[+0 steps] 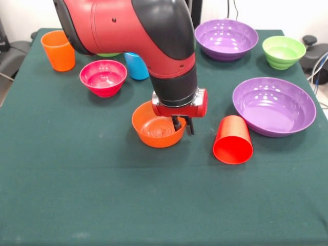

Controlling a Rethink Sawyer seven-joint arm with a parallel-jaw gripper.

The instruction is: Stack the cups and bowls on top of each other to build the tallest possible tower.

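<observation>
The glossy orange bowl [157, 129] sits upright mid-table. The gripper [182, 125] straddles its rim at 3 o'clock, fingers closed on the wall. At 3 o'clock a red cup [233, 140] lies tipped, mouth forward; beyond it a big purple bowl [274, 106]. At 10 o'clock stands a pink bowl [103, 77], the blue cup [136, 65] half hidden behind the arm, green cloth [102, 195] underneath

Robotics laboratory workspace. A red and black arm [148, 46] works over a table [102, 205] draped in dark green cloth, with cables [319, 69] trailing at the far right against a plain white wall [277, 13].
</observation>
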